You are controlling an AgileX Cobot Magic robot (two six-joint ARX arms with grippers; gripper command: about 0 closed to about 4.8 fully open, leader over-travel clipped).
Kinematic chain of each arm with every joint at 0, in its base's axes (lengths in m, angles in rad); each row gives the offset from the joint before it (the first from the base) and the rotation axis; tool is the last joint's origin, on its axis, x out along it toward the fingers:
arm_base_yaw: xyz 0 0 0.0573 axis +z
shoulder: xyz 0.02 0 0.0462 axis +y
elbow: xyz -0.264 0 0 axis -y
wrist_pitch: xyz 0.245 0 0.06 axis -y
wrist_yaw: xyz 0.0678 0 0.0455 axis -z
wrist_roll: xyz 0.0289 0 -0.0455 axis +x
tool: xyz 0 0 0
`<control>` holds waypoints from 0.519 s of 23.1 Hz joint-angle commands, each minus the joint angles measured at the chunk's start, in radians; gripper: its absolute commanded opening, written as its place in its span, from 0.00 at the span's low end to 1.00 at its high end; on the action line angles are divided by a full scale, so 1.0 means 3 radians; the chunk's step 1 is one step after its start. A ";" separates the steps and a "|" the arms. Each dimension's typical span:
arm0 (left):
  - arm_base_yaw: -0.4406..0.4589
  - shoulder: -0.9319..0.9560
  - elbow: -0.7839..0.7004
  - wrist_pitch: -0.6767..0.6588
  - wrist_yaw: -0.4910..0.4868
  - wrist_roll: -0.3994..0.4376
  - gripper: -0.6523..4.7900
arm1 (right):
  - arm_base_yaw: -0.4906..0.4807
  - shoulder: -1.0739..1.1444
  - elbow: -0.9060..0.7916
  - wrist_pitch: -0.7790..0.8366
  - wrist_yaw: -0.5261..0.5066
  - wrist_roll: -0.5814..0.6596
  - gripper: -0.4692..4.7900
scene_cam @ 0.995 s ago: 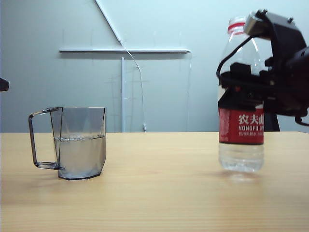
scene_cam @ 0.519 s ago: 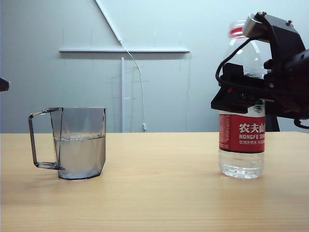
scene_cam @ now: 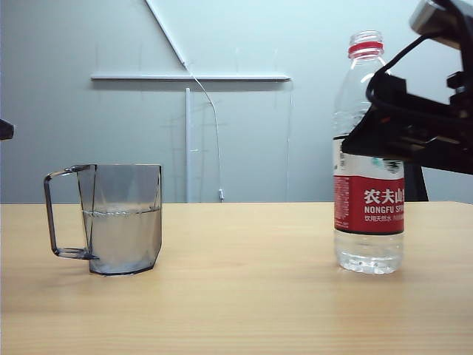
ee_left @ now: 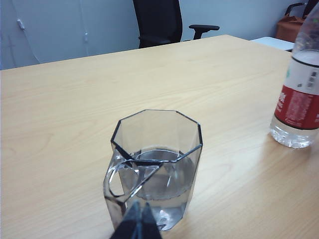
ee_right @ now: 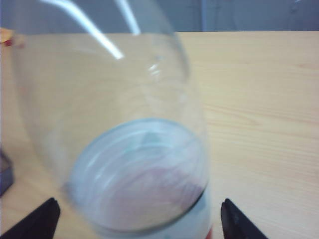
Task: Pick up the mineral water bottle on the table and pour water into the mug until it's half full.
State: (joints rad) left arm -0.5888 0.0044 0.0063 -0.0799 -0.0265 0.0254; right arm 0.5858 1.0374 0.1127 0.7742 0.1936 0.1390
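Observation:
The mineral water bottle stands upright on the table at the right, uncapped, with a little water at its bottom. My right gripper is open around its upper body, fingers apart from the clear wall. The smoky grey mug stands at the left, handle pointing left, with water to about mid-height. My left gripper is shut and empty, just short of the mug; only a dark tip of it shows at the left edge of the exterior view. The bottle also appears far off in the left wrist view.
A black office chair stands beyond the table's far edge. A white rail and cable run along the grey wall behind. An orange-brown object sits off the table's far corner.
The bottle came down onto the table and was let go. My right gripper opened, then rose and drew back to the right. The mug and left gripper stayed still.

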 commanded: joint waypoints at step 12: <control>0.1151 0.0005 0.0009 0.0023 0.0014 -0.0010 0.12 | 0.0079 -0.1718 0.0006 -0.1643 -0.0019 0.0134 0.93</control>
State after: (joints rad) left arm -0.2729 0.0048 0.0067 -0.0795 -0.0261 0.0254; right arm 0.6086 0.5533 0.1116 0.3180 0.1894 0.1638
